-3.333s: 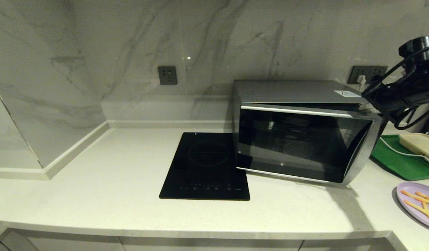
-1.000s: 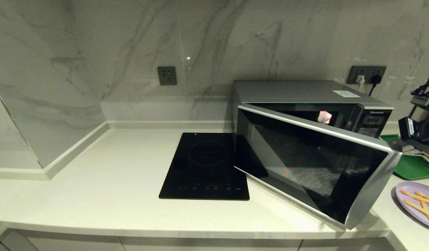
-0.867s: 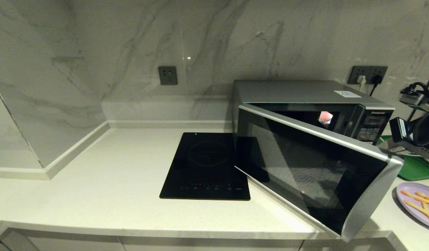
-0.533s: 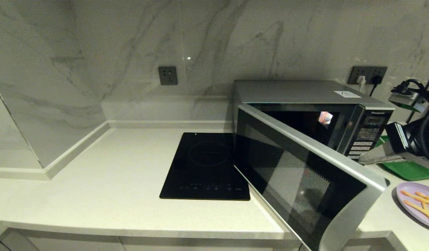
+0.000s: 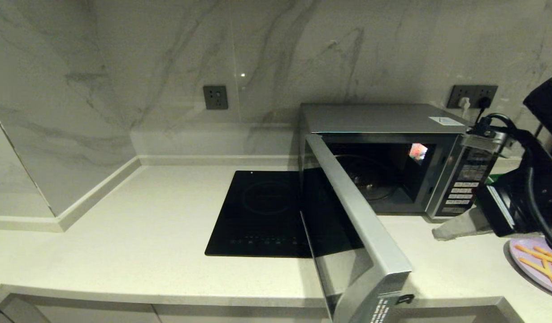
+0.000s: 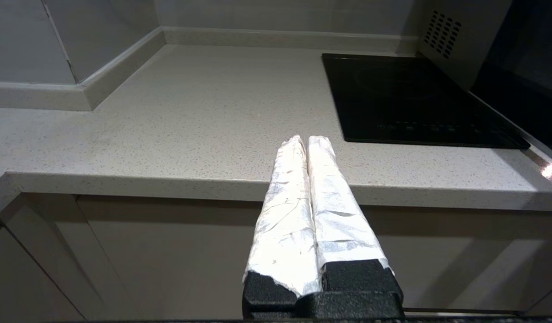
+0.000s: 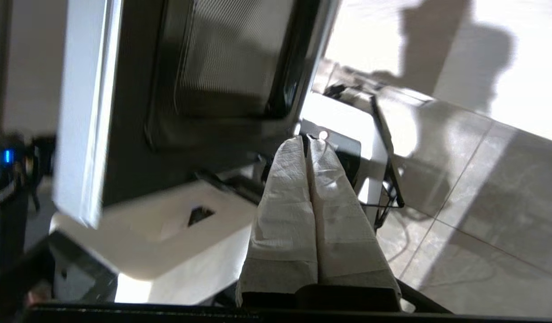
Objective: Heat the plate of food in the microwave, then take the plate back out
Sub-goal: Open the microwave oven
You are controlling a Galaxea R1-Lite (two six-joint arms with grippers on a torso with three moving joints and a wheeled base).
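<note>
The door of the microwave has swung from just ajar to wide open, its free edge now jutting out past the tabletop's front edge, and the dark cavity with its glass turntable is in full view. The right tool has come across from beside the oven's top right corner to hover low over the tabletop, just in front of the button panel, fingers clenched together on nothing. The plate of food hasn't budged: it sits at the tabletop's right end near the front edge, orange sticks on it, just beside that tool's black wrist.

Door step isn't finished, so I'd say pushing the door further open is next. Done well, the pick-up after that means parting the fingers first, then coming in low at the plate's near rim, pinching the rim alone and keeping it level so the sticks don't slide. Carry it in an arc clear of the open door.

The induction hob lies left of the oven. The left tool is parked above the tabletop's height, at its front edge, fingers pressed together, empty.
</note>
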